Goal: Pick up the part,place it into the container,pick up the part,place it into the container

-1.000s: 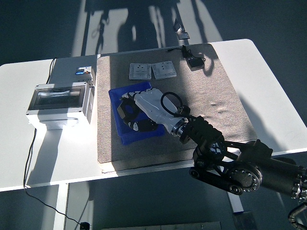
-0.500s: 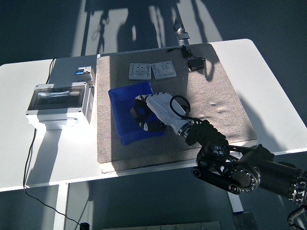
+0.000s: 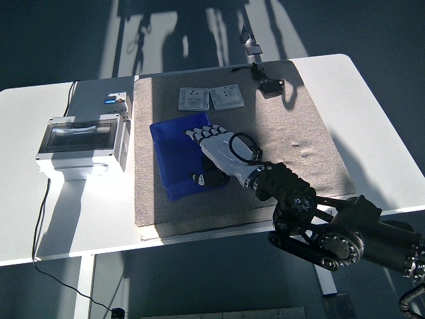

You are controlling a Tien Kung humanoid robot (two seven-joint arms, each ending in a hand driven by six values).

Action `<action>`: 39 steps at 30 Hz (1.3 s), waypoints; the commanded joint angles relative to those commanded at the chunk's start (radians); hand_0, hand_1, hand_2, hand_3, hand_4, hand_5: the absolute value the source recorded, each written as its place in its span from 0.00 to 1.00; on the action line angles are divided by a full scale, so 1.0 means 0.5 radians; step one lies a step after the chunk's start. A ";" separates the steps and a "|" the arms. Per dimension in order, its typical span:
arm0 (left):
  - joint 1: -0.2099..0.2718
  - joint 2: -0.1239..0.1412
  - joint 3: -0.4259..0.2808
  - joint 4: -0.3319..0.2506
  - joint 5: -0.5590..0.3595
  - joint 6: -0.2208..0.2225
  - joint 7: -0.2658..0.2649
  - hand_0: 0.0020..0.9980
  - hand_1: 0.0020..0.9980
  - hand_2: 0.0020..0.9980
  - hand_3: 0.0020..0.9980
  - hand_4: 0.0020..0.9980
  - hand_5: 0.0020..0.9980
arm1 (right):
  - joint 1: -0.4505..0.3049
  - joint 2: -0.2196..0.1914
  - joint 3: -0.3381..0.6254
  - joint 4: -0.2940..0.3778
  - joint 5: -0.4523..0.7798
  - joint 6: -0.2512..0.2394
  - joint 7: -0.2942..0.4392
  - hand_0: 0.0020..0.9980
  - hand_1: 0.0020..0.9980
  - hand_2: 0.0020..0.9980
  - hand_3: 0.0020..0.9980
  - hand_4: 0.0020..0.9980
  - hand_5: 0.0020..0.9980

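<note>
My right hand (image 3: 214,147) hovers over the right half of the blue tray (image 3: 170,158), palm down. Its white fingers (image 3: 200,133) are stretched out flat and hold nothing. A dark shape (image 3: 206,178) shows under the hand at the tray's near right corner; I cannot tell whether it is a part or my thumb. Two flat grey square parts (image 3: 193,99) (image 3: 227,98) lie side by side on the mat beyond the tray. The left arm is out of view.
A grey mat (image 3: 292,146) covers the table's middle. A grey electrical box (image 3: 83,141) with a clear lid stands left of the tray. A black adapter with a cable (image 3: 271,86) lies at the mat's far right.
My right hand was curled over the tray. It stayed about where it was, and its fingers have opened out flat.
</note>
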 joint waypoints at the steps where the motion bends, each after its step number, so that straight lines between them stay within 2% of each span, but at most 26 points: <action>1: 0.001 -0.002 0.008 0.000 -0.007 0.010 0.000 0.71 0.72 0.74 0.71 0.81 1.00 | -0.009 -0.005 0.024 0.016 -0.002 -0.023 0.004 1.00 1.00 0.97 0.98 0.81 0.48; 2: 0.002 -0.003 0.013 0.000 -0.012 0.018 0.000 0.71 0.72 0.74 0.71 0.81 1.00 | -0.021 -0.013 0.055 0.032 0.006 -0.060 0.012 1.00 1.00 0.97 0.98 0.81 0.48; 3: 0.004 -0.005 0.016 0.000 -0.017 0.026 0.000 0.71 0.71 0.73 0.71 0.81 1.00 | -0.044 -0.025 0.102 0.052 0.029 -0.113 0.021 1.00 1.00 0.99 1.00 0.90 0.42; 5: 0.008 -0.008 0.022 0.000 -0.027 0.034 -0.003 0.71 0.71 0.73 0.71 0.81 1.00 | -0.084 -0.052 0.184 0.065 0.060 -0.195 -0.001 1.00 1.00 0.99 1.00 0.90 0.42; 7: 0.012 -0.009 0.027 0.000 -0.039 0.039 -0.007 0.71 0.71 0.73 0.71 0.81 1.00 | -0.103 -0.081 0.264 0.048 0.060 -0.233 -0.069 1.00 1.00 0.99 1.00 0.90 0.42; 8: 0.014 -0.009 0.028 0.000 -0.042 0.040 -0.008 0.71 0.71 0.73 0.71 0.81 1.00 | -0.102 -0.097 0.303 0.026 0.050 -0.204 -0.107 1.00 1.00 0.99 1.00 0.90 0.42; 9: 0.014 -0.010 0.027 0.000 -0.041 0.041 -0.009 0.71 0.71 0.73 0.70 0.83 1.00 | -0.095 -0.112 0.349 -0.009 0.043 -0.158 -0.156 0.95 0.88 0.91 0.96 0.81 0.35; 14: 0.010 -0.013 0.027 0.000 -0.027 0.039 -0.009 0.71 0.71 0.73 0.70 0.83 1.00 | -0.097 -0.092 0.395 -0.142 0.069 0.031 -0.232 0.95 0.88 0.91 0.96 0.81 0.35; 15: 0.009 -0.014 0.030 0.000 -0.029 0.040 -0.008 0.71 0.71 0.73 0.70 0.81 1.00 | -0.100 -0.082 0.386 -0.162 0.078 0.062 -0.235 0.91 0.83 0.89 0.97 0.59 0.14; 18: 0.006 -0.014 0.032 0.000 -0.021 0.039 -0.006 0.71 0.71 0.73 0.70 0.81 1.00 | -0.102 -0.059 0.337 -0.212 0.107 0.129 -0.247 0.91 0.83 0.89 0.97 0.59 0.14; 26: 0.004 -0.010 -0.021 0.000 0.034 0.007 -0.030 0.71 0.71 0.72 0.70 0.79 1.00 | -0.093 -0.039 0.269 -0.287 0.114 0.169 -0.263 0.89 0.81 0.89 0.97 0.56 0.14; 27: 0.003 -0.010 -0.031 0.000 0.043 0.001 -0.036 0.70 0.71 0.72 0.70 0.79 1.00 | -0.092 -0.037 0.264 -0.295 0.110 0.167 -0.265 0.83 0.67 0.81 0.91 0.56 0.15; 32: 0.003 -0.009 -0.080 0.000 0.091 -0.026 -0.071 0.70 0.71 0.72 0.70 0.79 1.00 | -0.092 -0.029 0.235 -0.333 0.082 0.161 -0.286 0.83 0.67 0.81 0.91 0.56 0.15; 33: 0.003 -0.009 -0.090 0.000 0.103 -0.033 -0.076 0.70 0.71 0.72 0.71 0.80 1.00 | -0.093 -0.028 0.233 -0.338 0.079 0.161 -0.289 0.75 0.48 0.74 0.83 0.46 0.10; 38: 0.002 -0.006 -0.140 0.000 0.153 -0.077 -0.104 0.70 0.71 0.72 0.71 0.80 1.00 | -0.098 -0.028 0.227 -0.362 0.074 0.192 -0.318 0.75 0.48 0.74 0.83 0.46 0.10; 39: 0.002 -0.006 -0.144 0.000 0.157 -0.081 -0.106 0.70 0.71 0.72 0.72 0.81 1.00 | -0.098 -0.028 0.226 -0.365 0.077 0.198 -0.322 0.66 0.37 0.69 0.73 0.21 0.03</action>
